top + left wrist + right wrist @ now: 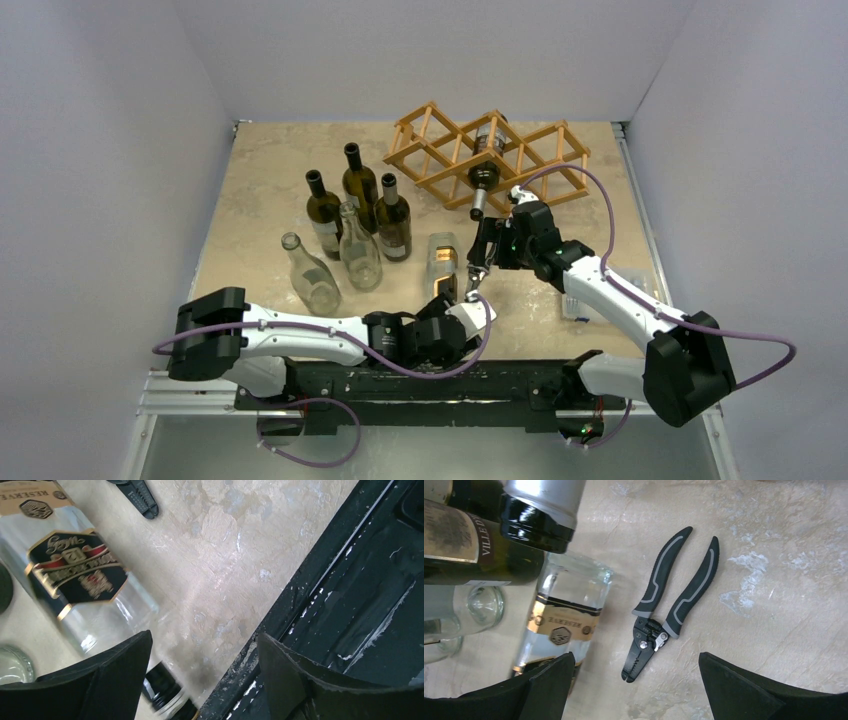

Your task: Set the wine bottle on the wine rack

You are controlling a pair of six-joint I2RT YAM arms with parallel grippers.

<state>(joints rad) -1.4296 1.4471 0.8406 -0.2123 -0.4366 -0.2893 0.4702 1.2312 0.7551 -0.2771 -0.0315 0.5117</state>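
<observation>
both the left gripper [204, 635] and right gripper [635, 656] stand spread and empty by the wine bottle [441, 262] lying flat on the table, well apart from the wine rack [440, 150], so a square, centred grasp seems wise.

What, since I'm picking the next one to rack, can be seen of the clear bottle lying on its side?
The clear bottle lies flat on the table, apart from the standing bottles, with its base toward the far side and its neck toward the arms' bases. It is colourless glass with a dark cap. A tan band reading RESERVE sits near the base, and a black, gold and red label nearer the shoulder. The left gripper is at its neck end, open; contact is unclear. Pliers lie beside it, not touching.
</observation>
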